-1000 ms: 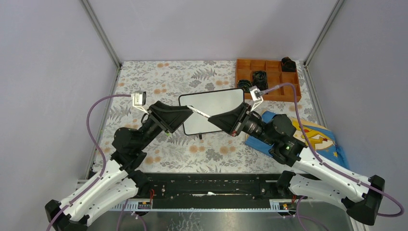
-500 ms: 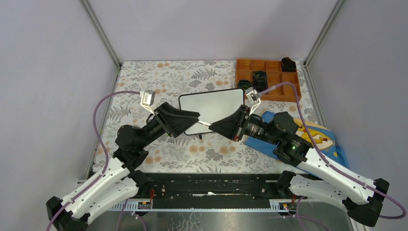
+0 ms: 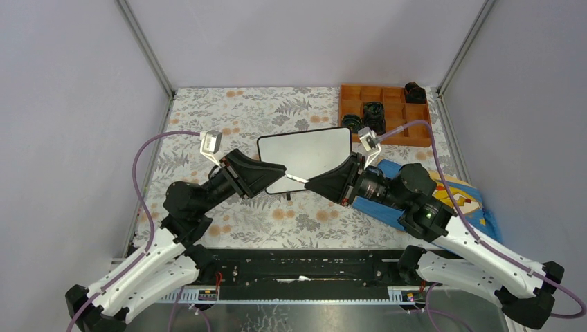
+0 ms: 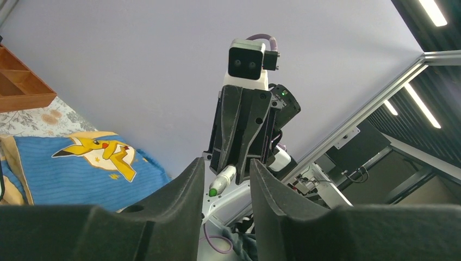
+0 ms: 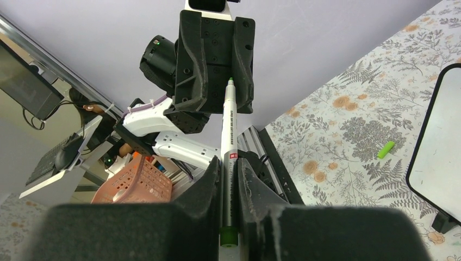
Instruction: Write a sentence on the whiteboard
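Note:
The whiteboard [image 3: 304,153] lies on the flowered tablecloth, and no writing shows on its face; its edge also shows in the right wrist view [image 5: 443,147]. My right gripper [image 3: 309,182] [image 5: 228,161] is shut on a white marker [image 5: 228,130] with green ends. It holds the marker over the board's near edge, tip toward the left gripper. My left gripper [image 3: 282,169] [image 4: 225,163] is open, facing the right one. The marker's green tip [image 4: 213,191] sits in the gap between its fingers. A green cap [image 5: 386,149] lies on the cloth beside the board.
An orange wooden tray [image 3: 394,131] holding black parts stands at the back right. A blue Pikachu cloth [image 3: 464,200] lies under the right arm, also seen in the left wrist view [image 4: 81,163]. Grey walls enclose the table.
My left gripper has moved right toward the marker's tip. My right gripper has shifted slightly nearer, still holding the marker.

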`<state>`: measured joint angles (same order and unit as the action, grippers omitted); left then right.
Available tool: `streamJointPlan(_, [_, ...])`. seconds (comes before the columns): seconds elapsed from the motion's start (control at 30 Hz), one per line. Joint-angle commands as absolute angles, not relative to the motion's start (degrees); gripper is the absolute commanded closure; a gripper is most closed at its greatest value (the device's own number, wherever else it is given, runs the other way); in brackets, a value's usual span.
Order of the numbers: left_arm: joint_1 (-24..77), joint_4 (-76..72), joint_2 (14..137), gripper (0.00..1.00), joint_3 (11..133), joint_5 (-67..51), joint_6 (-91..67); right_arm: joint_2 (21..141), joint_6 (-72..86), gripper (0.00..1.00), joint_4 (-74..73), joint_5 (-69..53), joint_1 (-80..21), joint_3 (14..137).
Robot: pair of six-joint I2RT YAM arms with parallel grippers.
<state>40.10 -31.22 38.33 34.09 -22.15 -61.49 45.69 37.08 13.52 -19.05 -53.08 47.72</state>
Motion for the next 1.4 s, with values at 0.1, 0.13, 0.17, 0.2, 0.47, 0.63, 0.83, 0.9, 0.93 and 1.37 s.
streamJointPlan(0.1, [40.34,-33.12,37.35,0.62,34.57,-23.06,-60.91,44.3,36.21,1.0,15.47,-18.76,-52.97,49.22])
streamJointPlan(0.13, [40.34,-33.06,37.31,0.62,34.5,-23.11,-61.03,44.34,36.29,1.0,15.66,-18.78,-52.98,49.14])
streamJointPlan(0.17, [40.32,-33.09,37.35,0.64,34.39,-23.04,-61.12,44.38,36.3,1.0,15.72,-18.79,-52.92,49.13])
streamJointPlan(0.2, [40.32,-33.13,37.23,0.65,34.29,-23.11,-61.17,44.45,36.36,1.0,15.83,-18.81,-52.96,49.13])
streamJointPlan(0.47, [40.3,-33.11,37.31,0.85,33.97,-23.36,-61.26,44.78,37.02,1.0,16.51,-18.9,-52.96,48.96])
streamJointPlan(0.63, [40.34,-33.35,37.11,1.0,33.36,-22.43,-61.88,45.09,38.23,1.0,17.67,-19.25,-52.99,48.63])
streamJointPlan(0.83, [40.34,-33.52,36.0,1.0,31.85,-18.75,-62.41,45.0,42.32,0.68,21.9,-16.84,-52.95,47.51])
streamJointPlan(0.9, [40.34,-33.42,35.58,1.0,31.29,-17.42,-62.61,45.36,43.78,0.55,23.12,-16.26,-52.93,47.34])
streamJointPlan(0.93, [40.34,-33.59,35.4,1.0,31.03,-16.81,-62.85,45.55,44.51,0.51,23.71,-15.83,-52.97,47.23])
streamJointPlan(1.37, [40.39,-35.63,34.24,1.0,29.2,-10.81,-65.35,49.22,49.16,0.46,29.94,-13.72,-53.0,46.48])
